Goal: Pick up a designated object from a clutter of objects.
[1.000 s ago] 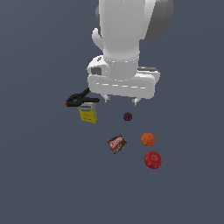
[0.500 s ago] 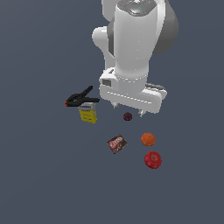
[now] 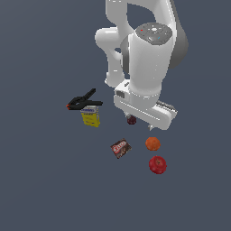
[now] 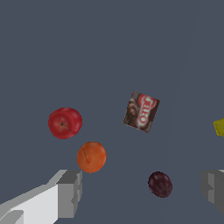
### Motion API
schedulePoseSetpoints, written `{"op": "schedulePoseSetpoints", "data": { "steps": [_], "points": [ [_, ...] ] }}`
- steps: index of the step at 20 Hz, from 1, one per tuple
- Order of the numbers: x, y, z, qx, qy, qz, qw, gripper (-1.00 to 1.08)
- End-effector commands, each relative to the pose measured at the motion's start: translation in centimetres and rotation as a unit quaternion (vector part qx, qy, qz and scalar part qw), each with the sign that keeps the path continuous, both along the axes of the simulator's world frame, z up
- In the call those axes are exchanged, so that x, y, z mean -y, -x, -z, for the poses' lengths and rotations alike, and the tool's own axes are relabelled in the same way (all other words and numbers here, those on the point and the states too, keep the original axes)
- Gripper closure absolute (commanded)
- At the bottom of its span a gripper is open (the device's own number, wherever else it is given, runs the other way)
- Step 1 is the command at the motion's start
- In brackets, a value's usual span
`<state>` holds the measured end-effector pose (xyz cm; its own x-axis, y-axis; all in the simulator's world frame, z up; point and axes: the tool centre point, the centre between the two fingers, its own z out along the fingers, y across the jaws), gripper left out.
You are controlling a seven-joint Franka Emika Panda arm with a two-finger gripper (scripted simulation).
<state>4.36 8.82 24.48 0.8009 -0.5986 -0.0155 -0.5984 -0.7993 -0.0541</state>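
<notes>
The orange [image 3: 153, 144] is a plain round orange ball lying on the grey floor, between the red apple [image 3: 158, 164] and the dark purple plum [image 3: 131, 120]. My gripper [image 3: 140, 122] hangs above the floor, over the plum and just beyond the orange. In the wrist view the gripper [image 4: 142, 190] is open and empty, with both fingers [image 4: 70, 192] wide apart. There the orange [image 4: 91, 157] lies close to one finger, and the plum [image 4: 160, 184] lies between the fingers. The apple [image 4: 64, 123] lies beside the orange.
A dark brown box [image 3: 121, 148] lies to the exterior view's left of the orange and shows in the wrist view [image 4: 141, 111]. A yellow box [image 3: 90, 116] and a black clamp [image 3: 83, 102] lie further left. The yellow box's corner [image 4: 219, 127] shows in the wrist view.
The arm has swung toward the exterior view's right and come lower, bringing the hand over the plum and nearer the orange. The objects have not moved.
</notes>
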Motion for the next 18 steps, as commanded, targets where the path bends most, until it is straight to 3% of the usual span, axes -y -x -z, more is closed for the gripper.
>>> {"op": "schedulePoseSetpoints", "data": {
  "steps": [1, 9, 18],
  "points": [
    [-0.7, -0.1, 0.9, -0.003, 0.0, 0.027, 0.9996, -0.92],
    [-3.1, -0.4, 4.0, -0.01, 0.002, 0.112, 0.9936, -0.92],
    [-5.6, -0.4, 7.4, -0.017, 0.006, 0.207, 0.9782, -0.92]
  ]
}}
